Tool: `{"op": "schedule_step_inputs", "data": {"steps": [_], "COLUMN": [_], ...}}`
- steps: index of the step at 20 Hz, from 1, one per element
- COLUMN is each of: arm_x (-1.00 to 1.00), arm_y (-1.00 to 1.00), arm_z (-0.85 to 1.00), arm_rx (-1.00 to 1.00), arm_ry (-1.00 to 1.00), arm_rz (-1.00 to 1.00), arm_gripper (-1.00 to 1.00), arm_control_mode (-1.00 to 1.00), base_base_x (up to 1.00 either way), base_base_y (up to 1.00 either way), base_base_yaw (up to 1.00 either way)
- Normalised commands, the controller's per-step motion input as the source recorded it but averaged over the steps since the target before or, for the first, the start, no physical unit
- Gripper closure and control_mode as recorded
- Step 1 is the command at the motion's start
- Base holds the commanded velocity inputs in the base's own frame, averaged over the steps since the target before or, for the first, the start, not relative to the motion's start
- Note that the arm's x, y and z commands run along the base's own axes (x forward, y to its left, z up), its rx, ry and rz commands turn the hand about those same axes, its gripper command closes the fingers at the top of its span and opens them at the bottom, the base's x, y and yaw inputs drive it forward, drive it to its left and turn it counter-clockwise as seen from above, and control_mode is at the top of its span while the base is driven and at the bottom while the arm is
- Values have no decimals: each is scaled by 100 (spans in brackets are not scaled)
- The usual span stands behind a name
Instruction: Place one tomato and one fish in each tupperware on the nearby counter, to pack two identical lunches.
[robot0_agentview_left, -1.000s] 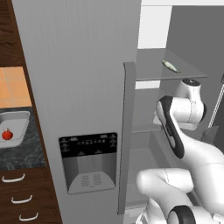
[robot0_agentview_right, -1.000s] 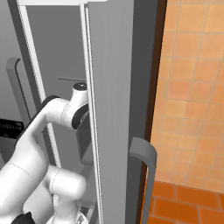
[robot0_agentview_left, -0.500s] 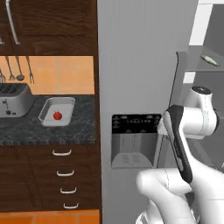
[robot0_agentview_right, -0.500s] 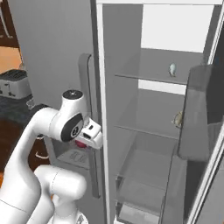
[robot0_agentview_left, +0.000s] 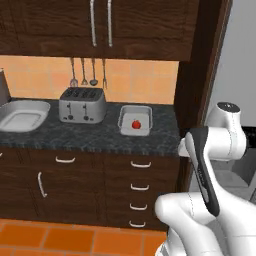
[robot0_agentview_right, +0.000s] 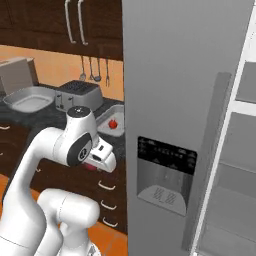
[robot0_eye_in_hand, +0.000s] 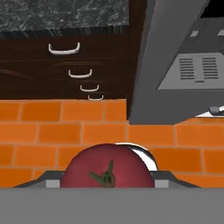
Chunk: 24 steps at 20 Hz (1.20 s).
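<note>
Sitting in the end effector (robot0_eye_in_hand: 107, 186), a tomato (robot0_eye_in_hand: 107, 168) is gripped.

We find nothing readable anywhere: the fridge dispenser panel (robot0_agentview_right: 167, 155) at centre right of the right base view carries only pale, blurred marks we cannot make out, and the toaster (robot0_agentview_left: 82, 104) bears no lettering.

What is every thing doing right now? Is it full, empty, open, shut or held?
Gripper: shut on a tomato.
Held tomato: red, stem toward the camera.
Near box: one tomato inside, no fish.
Far box: looks empty.
Drawers: shut.
Fridge: right side open.
Toaster: slots empty.
</note>
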Motion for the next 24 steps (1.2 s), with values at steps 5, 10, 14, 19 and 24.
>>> {"op": "schedule_step_inputs", "data": {"steps": [5, 10, 14, 19, 24], "arm_x": [0, 0, 0, 0, 0], "arm_y": [0, 0, 0, 0, 0], "arm_z": [0, 0, 0, 0, 0], "arm_rx": [0, 0, 0, 0, 0], "arm_ry": [0, 0, 0, 0, 0], "arm_rz": [0, 0, 0, 0, 0], "arm_gripper": [100, 100, 100, 100, 100], "arm_control_mode": [100, 100, 100, 100, 100], "base_base_x": [57, 95, 96, 37, 45], "base_base_y": [100, 100, 100, 100, 100], "base_base_yaw": [6, -1, -10, -21, -27]}}
